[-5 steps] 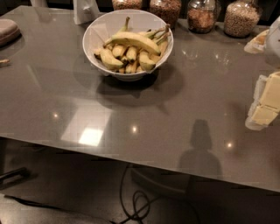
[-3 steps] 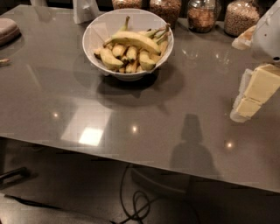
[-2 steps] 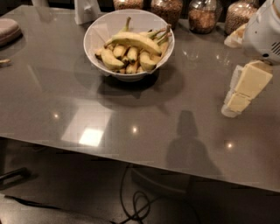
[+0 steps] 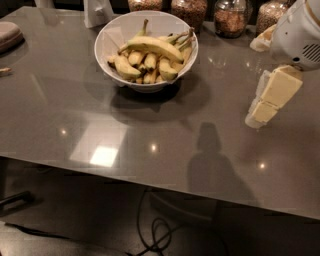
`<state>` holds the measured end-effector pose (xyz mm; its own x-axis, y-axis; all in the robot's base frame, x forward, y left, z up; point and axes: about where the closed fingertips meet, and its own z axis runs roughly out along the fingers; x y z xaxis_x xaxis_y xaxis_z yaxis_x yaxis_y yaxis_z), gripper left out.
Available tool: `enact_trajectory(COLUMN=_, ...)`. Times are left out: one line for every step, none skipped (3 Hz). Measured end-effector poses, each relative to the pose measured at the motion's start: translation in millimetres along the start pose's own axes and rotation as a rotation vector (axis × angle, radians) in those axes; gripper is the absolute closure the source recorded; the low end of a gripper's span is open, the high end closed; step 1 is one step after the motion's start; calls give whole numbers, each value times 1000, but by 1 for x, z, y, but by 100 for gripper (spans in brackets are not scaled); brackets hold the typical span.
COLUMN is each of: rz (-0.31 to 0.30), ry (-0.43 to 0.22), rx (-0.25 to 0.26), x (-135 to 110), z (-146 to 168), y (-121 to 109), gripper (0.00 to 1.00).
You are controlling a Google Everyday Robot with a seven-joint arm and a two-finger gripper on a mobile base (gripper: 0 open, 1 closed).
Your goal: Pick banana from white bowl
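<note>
A wide white bowl point(image 4: 108, 35) stands on the grey table at the back centre. The long curved yellow banana point(image 4: 150, 46) lies across the top of it, its dark stem joined to others at the right. Short stubby bananas point(image 4: 126, 67) fill the bowl below it. My gripper point(image 4: 260, 111) hangs over the table to the right of the bowl, well apart from it, with pale cream fingers pointing down and to the left. It holds nothing.
Several glass jars of grains point(image 4: 231, 17) line the back edge behind the bowl. A white object point(image 4: 97, 11) stands at the back left, a grey pad point(image 4: 9, 36) at the far left. The table's front edge point(image 4: 150, 177) runs across, with cables on the floor below.
My arm and gripper have come in from the right edge and moved left toward the bowl. The view has not changed. The bowl and bananas have not moved.
</note>
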<state>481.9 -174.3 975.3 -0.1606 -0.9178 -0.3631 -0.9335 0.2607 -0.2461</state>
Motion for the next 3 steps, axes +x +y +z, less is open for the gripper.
enact_trajectory(rz=1, ry=-146, rx=16, x=-33, z=3, y=-20, gripper=0)
enact_trajectory(rz=9, ry=-369, rx=32, x=-89, z=4, y=-56, gripper=0)
enact_trajectory(rz=13, ry=-494, rx=41, x=-119, z=2, y=-76, gripper=0)
